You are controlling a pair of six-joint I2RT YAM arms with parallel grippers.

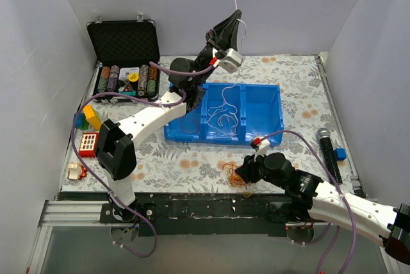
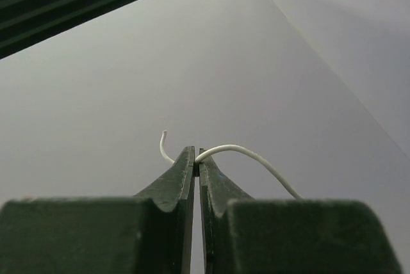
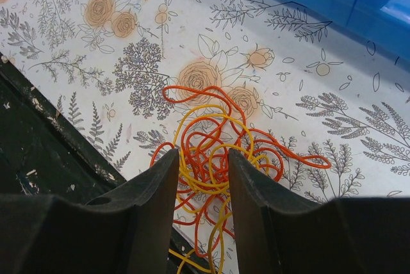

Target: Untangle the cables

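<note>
A tangle of orange and yellow thin wires lies on the flowered cloth at the table's near edge; it also shows in the top view. My right gripper is open, its fingers straddling the tangle from above. My left gripper is raised high above the far side of the blue bin and shut on a white wire; the wire's free end curls up above the fingertips in the top view. More white wires lie in the bin's middle compartment.
A blue divided bin sits mid-table. An open black case of poker chips stands at the back left. Coloured toy blocks and a red toy lie at the left edge. A microphone lies at right.
</note>
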